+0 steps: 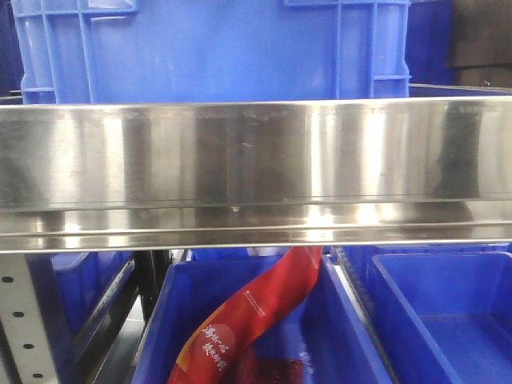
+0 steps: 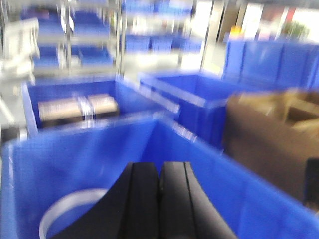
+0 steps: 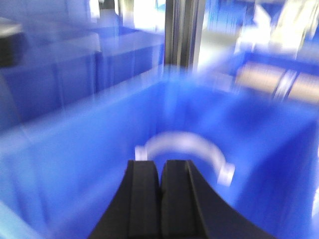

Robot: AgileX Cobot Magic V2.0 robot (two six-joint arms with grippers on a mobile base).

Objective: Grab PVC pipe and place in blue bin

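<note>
1. In the left wrist view we see the left gripper [image 2: 159, 186] with its two black jaws pressed together, nothing between them.
2. It hangs over a blue bin [image 2: 209, 169]; a pale curved piece, likely the pipe [image 2: 62, 209], lies on the bin floor at lower left, partly hidden by the gripper. The view is blurred.
3. Behind that bin sits another blue bin holding two cardboard boxes [image 2: 77, 107], and a brown cardboard box [image 2: 271, 129] stands to the right.
4. In the right wrist view we see the right gripper [image 3: 160, 191], jaws also pressed together and empty.
5. Just beyond its tips the white curved pipe [image 3: 184, 147] lies as an arch on the floor of a blue bin [image 3: 75, 149], apart from the gripper. This view is blurred too.
6. The front view shows a steel shelf rail [image 1: 256, 172], a blue crate [image 1: 216, 48] above it, and below it a blue bin with a red packet [image 1: 256, 316] leaning in it. We see neither gripper nor the pipe there.
</note>
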